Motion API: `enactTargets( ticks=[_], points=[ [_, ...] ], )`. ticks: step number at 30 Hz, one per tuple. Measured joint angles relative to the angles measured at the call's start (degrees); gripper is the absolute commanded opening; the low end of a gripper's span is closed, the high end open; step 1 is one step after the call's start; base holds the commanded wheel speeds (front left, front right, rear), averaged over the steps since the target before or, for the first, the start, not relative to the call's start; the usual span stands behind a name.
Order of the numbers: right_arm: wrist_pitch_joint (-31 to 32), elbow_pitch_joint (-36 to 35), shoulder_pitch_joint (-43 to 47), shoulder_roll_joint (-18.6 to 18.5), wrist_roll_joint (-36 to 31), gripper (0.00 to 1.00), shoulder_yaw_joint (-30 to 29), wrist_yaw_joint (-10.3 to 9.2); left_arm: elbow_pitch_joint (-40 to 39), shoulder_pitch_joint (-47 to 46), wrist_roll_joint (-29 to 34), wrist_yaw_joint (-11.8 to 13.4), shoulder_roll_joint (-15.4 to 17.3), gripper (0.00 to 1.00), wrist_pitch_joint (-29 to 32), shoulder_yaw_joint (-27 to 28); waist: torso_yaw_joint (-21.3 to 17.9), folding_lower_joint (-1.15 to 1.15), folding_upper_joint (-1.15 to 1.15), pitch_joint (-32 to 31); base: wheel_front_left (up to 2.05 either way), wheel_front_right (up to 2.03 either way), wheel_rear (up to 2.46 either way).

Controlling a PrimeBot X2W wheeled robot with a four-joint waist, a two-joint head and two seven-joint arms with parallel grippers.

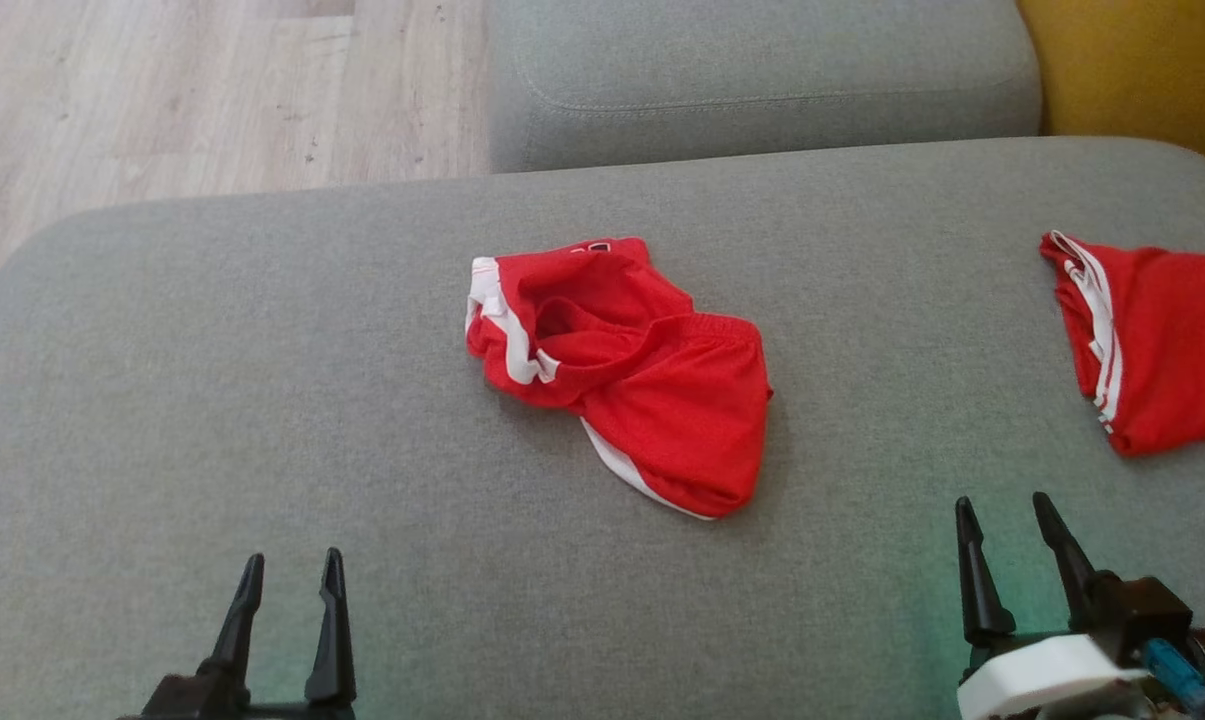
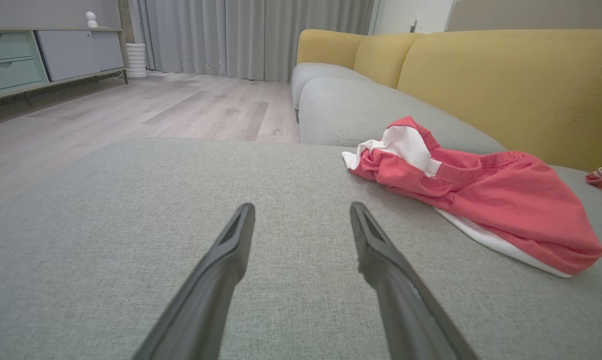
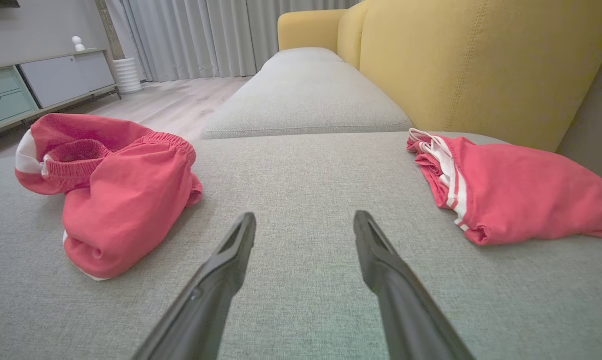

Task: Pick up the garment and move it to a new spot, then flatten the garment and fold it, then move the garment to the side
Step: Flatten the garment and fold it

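Lying on grey sofa (image 1: 262,420), garment (image 1: 652,390), wood floor (image 1: 162,90)

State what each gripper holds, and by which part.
Nothing is held: the left gripper and the right gripper are open and empty.

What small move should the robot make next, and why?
Probably reach the left gripper forward toward the crumpled red shorts: they lie bunched on the grey cushion, untouched, and both it and the right gripper are open, empty, and short of them.
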Motion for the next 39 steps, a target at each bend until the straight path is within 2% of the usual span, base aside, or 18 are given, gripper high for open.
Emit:
enactTargets(
  ticks=[16, 21, 26, 30, 35, 39],
  points=[
    [0.00, 0.46, -0.21, 0.00, 0.01, 1.00, 0.44, 0.00, 0.62, -0.12, 0.04, -0.44, -0.03, 1.00, 0.00, -0.14, -1.08, 0.00, 0.00, 0.37, 0.00, 0.00, 0.00],
    [0.00, 0.43, -0.59, 0.00, 0.01, 1.00, 1.01, 0.00, -0.13, -2.85, 0.04, -0.52, -0.02, 1.00, 0.00, -2.90, -1.75, 0.00, 0.00, 1.27, 0.00, 0.00, 0.00],
    [0.00, 0.18, -2.74, 0.00, 0.01, 1.00, 2.21, 0.00, -0.85, -13.21, 0.81, -1.02, -0.07, 1.00, -0.01, -10.28, -2.78, 0.01, 0.00, 3.15, 0.00, 0.00, 0.00],
    [0.00, -0.75, -4.93, -0.01, 0.01, 1.00, 3.37, 0.00, 3.24, -23.43, 0.71, -1.04, -0.20, 1.00, 0.38, -18.61, -3.99, 0.01, 0.00, 5.33, 0.00, 0.00, 0.00],
    [0.00, -2.36, -7.50, -0.03, 0.13, 1.00, 5.76, 0.00, 9.62, -36.43, -2.56, -1.41, -0.34, 1.00, 5.53, -29.43, -5.96, 0.01, 0.00, 9.10, 0.00, 0.00, 0.00],
    [0.00, -3.65, -10.19, -0.04, 0.54, 1.00, 8.12, 0.00, 15.68, -47.03, -6.51, -1.53, -0.42, 1.00, 10.10, -35.22, -7.80, 0.02, 0.00, 12.64, 0.00, 0.00, 0.00]
  ],
)
